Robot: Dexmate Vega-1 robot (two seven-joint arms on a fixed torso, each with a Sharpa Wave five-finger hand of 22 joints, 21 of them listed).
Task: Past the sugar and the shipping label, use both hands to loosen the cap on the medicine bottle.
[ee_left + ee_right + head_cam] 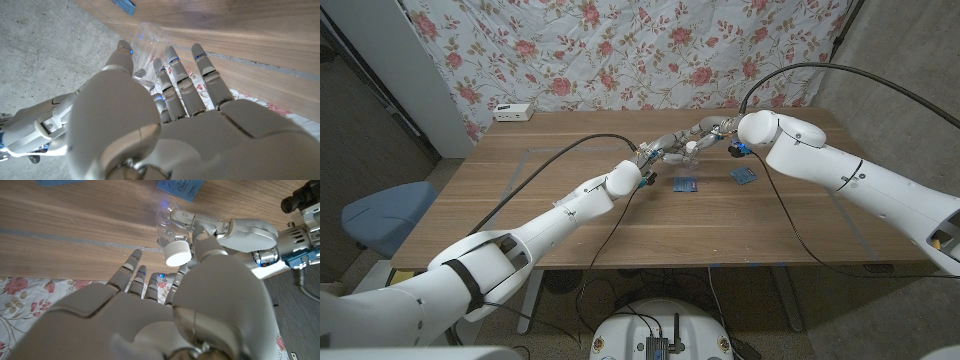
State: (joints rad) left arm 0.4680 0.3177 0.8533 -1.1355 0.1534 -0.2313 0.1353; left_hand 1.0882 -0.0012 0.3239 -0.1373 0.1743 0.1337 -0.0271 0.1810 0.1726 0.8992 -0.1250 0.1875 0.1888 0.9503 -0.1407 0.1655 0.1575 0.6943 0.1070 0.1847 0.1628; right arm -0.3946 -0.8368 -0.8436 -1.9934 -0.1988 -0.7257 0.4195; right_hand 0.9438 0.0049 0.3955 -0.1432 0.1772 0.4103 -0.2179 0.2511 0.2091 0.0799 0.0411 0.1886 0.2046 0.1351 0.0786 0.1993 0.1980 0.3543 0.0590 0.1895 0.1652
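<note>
A small clear medicine bottle [692,148] with a white cap [178,254] hangs above the far middle of the table, between my two hands. My left hand [665,152] grips the bottle's body [150,40] between thumb and fingers. My right hand [710,130] meets it from the other side. In the right wrist view my right hand [150,315] is part open and not holding the bottle, its fingers spread. My left hand [240,232] wraps the clear bottle [167,227] behind the cap.
Two blue packets [685,184] [744,176] lie on the table [520,200] just in front of the hands. A white box [512,112] sits at the far left edge. Black cables trail over the tabletop. A blue chair [380,215] stands left of the table.
</note>
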